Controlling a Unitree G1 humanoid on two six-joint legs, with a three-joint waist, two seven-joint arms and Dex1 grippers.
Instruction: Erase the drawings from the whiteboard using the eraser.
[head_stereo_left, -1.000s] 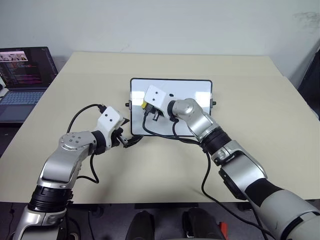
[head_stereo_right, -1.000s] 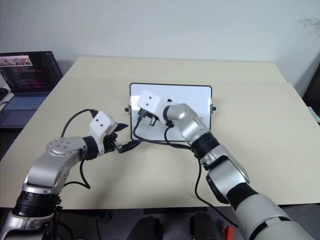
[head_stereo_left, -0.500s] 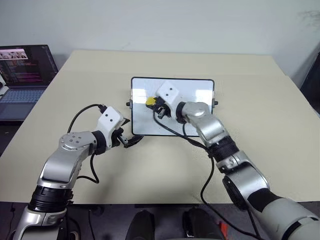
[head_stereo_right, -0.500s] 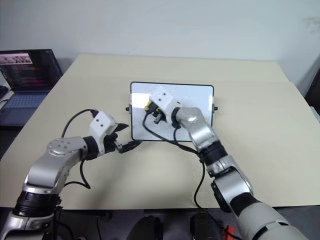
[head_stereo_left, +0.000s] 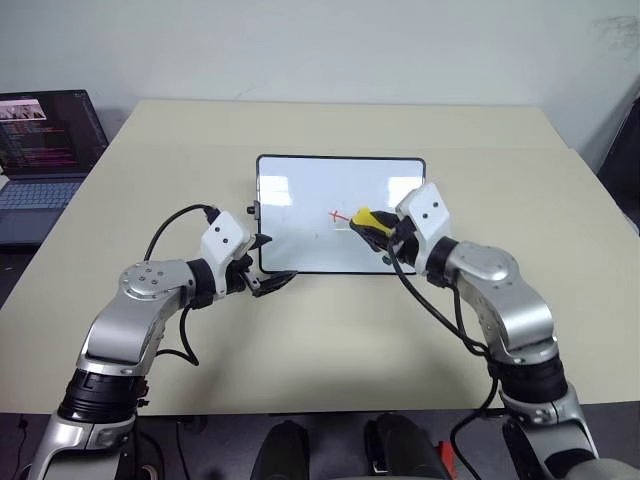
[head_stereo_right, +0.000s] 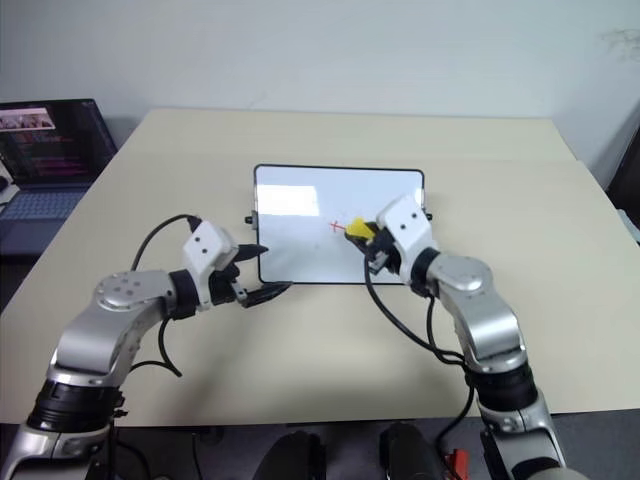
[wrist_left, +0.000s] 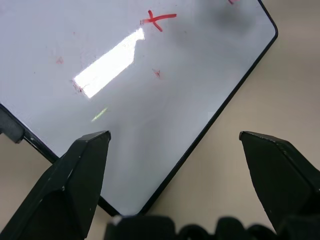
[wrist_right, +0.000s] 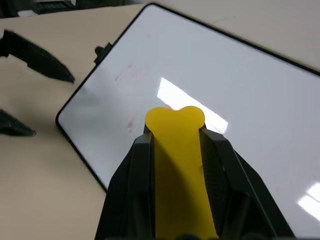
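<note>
The right tool (head_stereo_left: 378, 228) pinches the eraser (head_stereo_left: 366, 219) just at 3 o'clock of a red drawing (head_stereo_left: 340, 215) on the whiteboard (head_stereo_left: 300, 190). The left tool (head_stereo_left: 262, 265), spread, sits off the board's 7 o'clock corner (not gripping), so a wipe may skid the board across the table (head_stereo_left: 300, 330).

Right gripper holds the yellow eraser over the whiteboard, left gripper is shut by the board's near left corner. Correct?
Not quite: the left gripper is open, not shut; the left wrist view shows its two black fingers spread wide apart over the whiteboard's corner. The rest stands: the right gripper holds the yellow eraser over the board.
</note>
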